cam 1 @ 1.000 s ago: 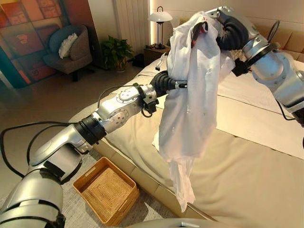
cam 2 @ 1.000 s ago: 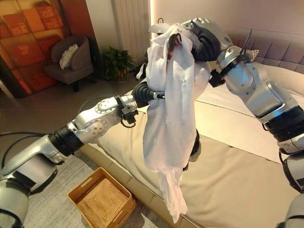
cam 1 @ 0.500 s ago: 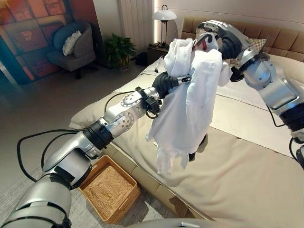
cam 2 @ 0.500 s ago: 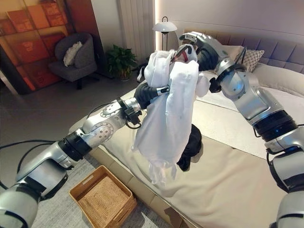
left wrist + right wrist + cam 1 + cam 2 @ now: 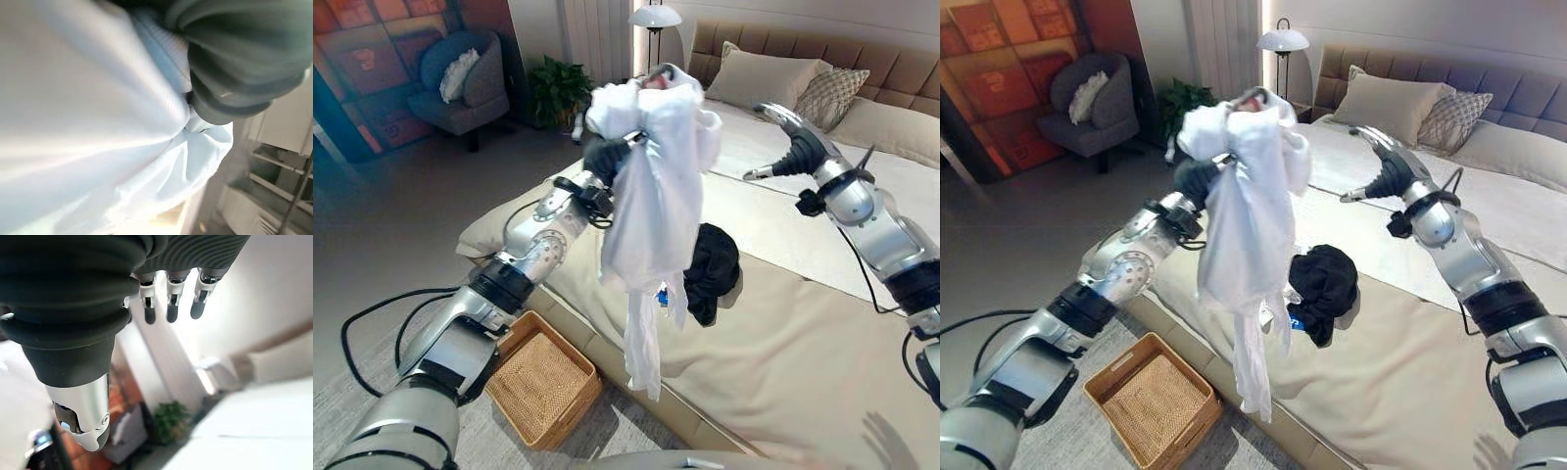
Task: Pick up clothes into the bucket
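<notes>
At far left stands an armchair (image 5: 460,83) with a pale cushion (image 5: 458,73), and nearer the bed a plant (image 5: 553,90). On the floor by the bed's near edge sits the wicker basket (image 5: 544,389), with no clothes in it. Above and just right of it the left hand (image 5: 603,155) is raised over the bed's (image 5: 803,362) edge, its dark cover showing beside a bunched white garment (image 5: 651,186); the cloth wraps over the fingers, which are curled shut on it, and the garment hangs from that hand. In the left wrist view the same white cloth lies pressed against the hand's ribbed cover. The garment's top is gathered in a lump at the hand, and the rest hangs down in a long tail past the mattress edge, its tip near the basket's right corner but above the floor. Behind it a lamp (image 5: 655,17) stands at the bedside. Just right of the hanging cloth a black garment (image 5: 713,269) lies crumpled on the bed. Farther right the right hand (image 5: 781,132) is held over the bed, well apart from both garments, fingers straight and relaxed, holding nothing; its wrist view shows the fingertips (image 5: 169,313) extended in free air. Pillows (image 5: 764,78) lean against the headboard (image 5: 901,78) at the back right.
</notes>
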Controlling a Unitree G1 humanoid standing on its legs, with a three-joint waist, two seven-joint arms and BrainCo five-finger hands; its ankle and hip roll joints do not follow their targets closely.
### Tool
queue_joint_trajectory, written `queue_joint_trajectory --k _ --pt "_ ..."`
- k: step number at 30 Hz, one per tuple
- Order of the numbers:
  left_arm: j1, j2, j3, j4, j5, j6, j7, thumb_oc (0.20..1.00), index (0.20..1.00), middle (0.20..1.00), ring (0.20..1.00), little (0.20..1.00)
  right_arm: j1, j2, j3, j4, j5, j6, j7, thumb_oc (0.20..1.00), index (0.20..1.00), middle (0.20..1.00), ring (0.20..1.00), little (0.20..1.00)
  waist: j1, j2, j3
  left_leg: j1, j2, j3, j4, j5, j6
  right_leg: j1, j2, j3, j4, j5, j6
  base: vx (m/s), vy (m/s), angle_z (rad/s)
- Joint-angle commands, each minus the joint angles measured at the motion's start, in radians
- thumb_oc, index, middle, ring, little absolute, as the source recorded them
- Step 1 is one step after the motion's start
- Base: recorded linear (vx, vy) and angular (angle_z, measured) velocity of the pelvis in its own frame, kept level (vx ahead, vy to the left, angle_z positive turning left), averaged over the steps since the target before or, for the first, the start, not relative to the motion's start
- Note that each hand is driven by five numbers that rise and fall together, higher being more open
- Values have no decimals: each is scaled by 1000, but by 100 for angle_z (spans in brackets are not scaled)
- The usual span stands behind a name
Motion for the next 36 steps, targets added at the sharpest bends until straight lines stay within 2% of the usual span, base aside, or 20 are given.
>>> queue_joint_trajectory --k 1,2,3,4,7,9,10,14,15,16,17,18,19,22,24,25,26,29,30,36 --pt "-68 91 95 30 144 -122 61 200 200 200 200 200 14 -32 -76 28 57 -13 -9 1000 1000 1000 1000 1000 59 -55 -2 4 -29 -12 94 -121 15 -35 -81 -16 100 -24 77 3 -9 6" --pt "-32 144 152 21 236 -132 112 200 200 200 200 200 84 -30 -126 23 88 -16 -1 1000 1000 1000 1000 1000 62 -55 9 -4 -30 -14 98 -120 14 -40 -82 -17 102 -25 77 1 -7 3" --pt "-30 144 151 18 237 -131 114 200 200 200 200 200 90 -31 -130 19 87 -15 -1 1000 1000 1000 1000 1000 63 -55 7 -5 -30 -14 99 -121 14 -40 -82 -18 102 -25 77 0 0 0" --pt "4 185 200 6 320 -145 148 200 200 200 200 200 150 -13 -168 32 134 -24 3 1000 1000 1000 1000 1000 68 -55 19 -14 -31 -17 103 -119 13 -47 -82 -20 105 -26 75 0 0 0" --pt "46 208 260 7 384 -155 191 200 200 200 200 200 235 33 -212 44 188 -37 11 1000 1000 1000 1000 1000 72 -54 28 -28 -32 -22 108 -118 13 -56 -83 -24 108 -28 75 -12 -1 6" --pt "100 257 340 5 514 -166 241 200 200 200 200 200 354 147 -264 56 226 -61 17 1000 1000 1000 1000 1000 78 -48 52 -56 -35 -25 117 -115 14 -78 -84 -25 114 -28 74 -39 -6 17" --pt "102 257 340 3 515 -166 242 200 200 200 200 200 356 148 -265 55 225 -61 17 1000 1000 1000 1000 1000 77 -49 49 -58 -36 -25 118 -115 14 -80 -84 -26 115 -28 74 -36 -7 9" --pt "158 307 406 49 679 -153 296 200 200 200 200 200 462 284 -295 138 229 -74 -3 1000 1000 1000 1000 1000 80 -43 81 -100 -38 -38 129 -109 14 -116 -85 -33 119 -23 72 -23 -7 10" --pt "159 307 406 48 682 -153 297 200 200 200 200 200 463 285 -295 137 228 -74 -3 1000 1000 1000 1000 1000 79 -43 79 -102 -38 -38 130 -109 14 -117 -85 -33 120 -24 71 -38 6 12" --pt "214 315 448 79 793 -134 337 200 200 200 200 200 523 360 -307 186 217 -86 -22 1000 1000 1000 1000 1000 81 -41 105 -130 -40 -43 144 -109 15 -140 -86 -36 124 -21 70 -62 12 9" --pt "230 314 460 98 832 -127 359 200 200 200 200 200 535 392 -301 232 214 -93 -34 1000 1000 1000 1000 1000 79 -42 122 -147 -41 -43 157 -109 15 -153 -86 -34 128 -19 69 -63 13 9" --pt "231 315 460 98 834 -128 360 200 200 200 200 200 533 393 -299 236 214 -95 -35 1000 1000 1000 1000 1000 78 -42 121 -150 -41 -43 160 -111 15 -155 -87 -34 129 -20 69 -133 9 9" --pt "243 301 464 123 854 -126 380 200 200 200 200 200 526 432 -294 309 225 -104 -64 1000 1000 1000 1000 1000 77 -46 160 -190 -43 -44 190 -113 13 -188 -88 -29 139 -16 67 -99 5 9" --pt "267 270 481 176 810 -131 381 200 200 200 200 200 529 459 -276 358 218 -117 -83 1000 1000 1000 1000 1000 73 -50 197 -242 -42 -41 248 -126 13 -231 -90 -17 163 -14 63 -106 23 1" --pt "266 261 475 211 804 -128 397 200 200 200 200 200 518 453 -234 411 184 -116 -87 1000 1000 1000 1000 1000 70 -55 253 -311 -35 -44 311 -137 17 -302 -95 -3 222 -20 55 -145 51 -4" --pt "264 261 475 212 804 -128 397 200 200 200 200 200 517 453 -234 412 184 -117 -87 1000 1000 1000 1000 1000 70 -55 252 -316 -35 -43 316 -139 17 -307 -95 -2 226 -21 55 -177 38 -10" --pt "244 255 463 245 800 -130 416 200 200 200 200 200 515 435 -209 422 156 -119 -93 1000 1000 1000 1000 1000 65 -63 294 -374 -29 -52 349 -137 19 -372 -100 3 279 -32 48 -95 6 -7" --pt "191 250 429 287 796 -127 430 200 200 200 200 200 499 422 -191 485 147 -118 -106 1000 1000 1000 1000 1000 63 -67 318 -444 -29 -61 401 -148 22 -439 -104 -3 346 -59 37 -118 -2 4" --pt "147 248 403 313 792 -127 449 200 200 200 200 200 487 413 -181 492 143 -121 -117 1000 1000 1000 1000 1000 59 -73 352 -507 -33 -69 445 -151 25 -499 -112 -7 395 -73 30 -80 -8 13" --pt "7 275 319 381 789 -125 493 200 200 200 200 200 435 396 -161 507 167 -143 -158 1000 1000 1000 1000 1000 42 -90 423 -702 -32 -86 568 -166 27 -673 -120 -8 494 -87 25 -111 -5 17"
